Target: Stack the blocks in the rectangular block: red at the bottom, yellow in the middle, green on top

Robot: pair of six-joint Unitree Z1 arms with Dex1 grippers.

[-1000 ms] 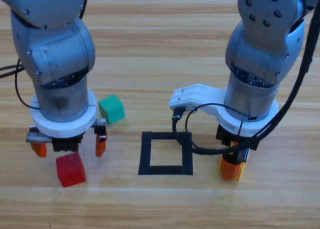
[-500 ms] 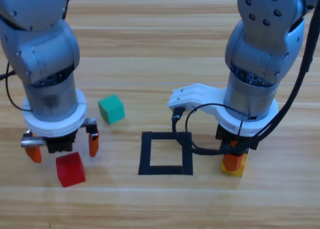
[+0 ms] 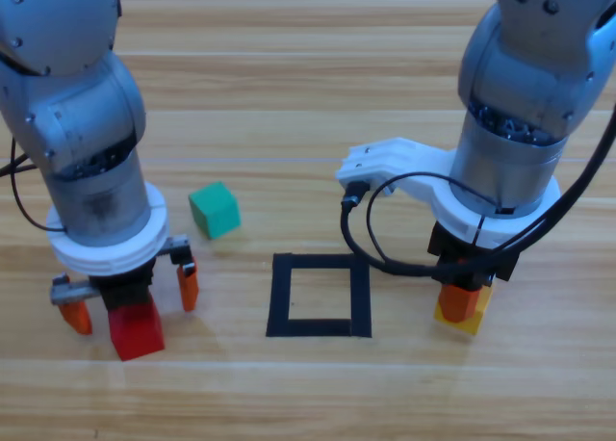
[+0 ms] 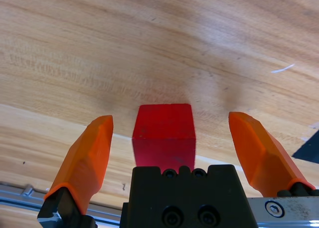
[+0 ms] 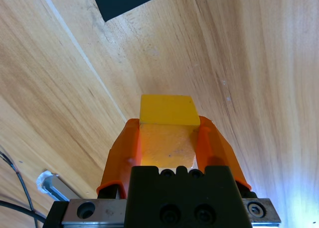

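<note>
while the red cube sits on the wooden table at the lower left, the left gripper hangs directly over it with its jaws spread wide, one orange finger on each side and neither touching the cube. in the left wrist view the red cube lies centred between the two fingers, with bare wood showing in the gap on both sides, its near end tucked under the gripper's black body. the right gripper is to the right of the black tape outline, its jaws clamped on the yellow cube; the right wrist view shows both orange fingers pressed flat against the cube's two opposite faces, with the yellow cube sticking out past the fingertips. whether it rests on the wood or is lifted just clear i cannot tell. the green cube lies free on the table, up and to the left of the outline, which holds only bare wood.
</note>
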